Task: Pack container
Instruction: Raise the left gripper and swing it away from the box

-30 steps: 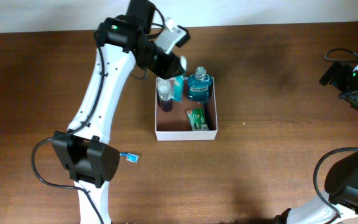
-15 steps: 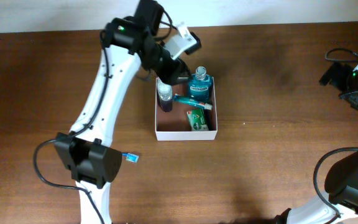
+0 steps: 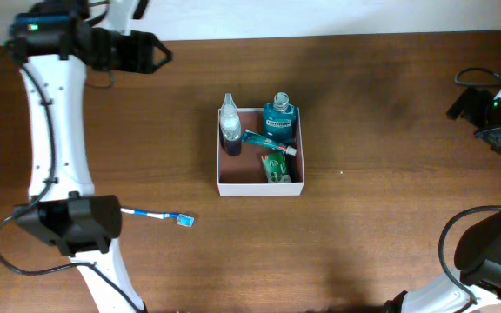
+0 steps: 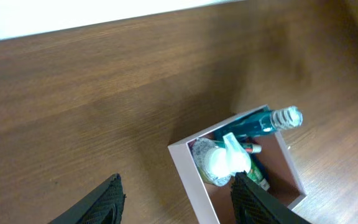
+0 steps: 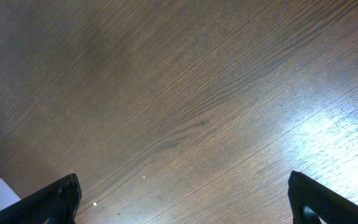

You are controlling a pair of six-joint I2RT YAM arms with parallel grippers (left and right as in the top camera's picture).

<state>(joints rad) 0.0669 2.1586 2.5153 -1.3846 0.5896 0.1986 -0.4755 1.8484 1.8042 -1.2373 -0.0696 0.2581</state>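
Spotted the square, shallow, white-walled container [image 3: 259, 189] dead centre of the overhead view, teal plastic bottle [image 3: 278, 122] inside. Got left gripper [image 3: 165, 57] upper left, fingers apart, empty; right gripper [image 5: 182, 193] wide apart too.

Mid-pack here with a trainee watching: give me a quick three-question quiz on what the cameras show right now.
1. True or false: the left hand is gripping a toiletry.
2. How many items sit inside the container?
3. In the overhead view, which item lies between the blue bottle and the green box? A) a razor B) the teal tube C) a comb
Key: 1 false, it is open and empty; 2 four; 3 B.
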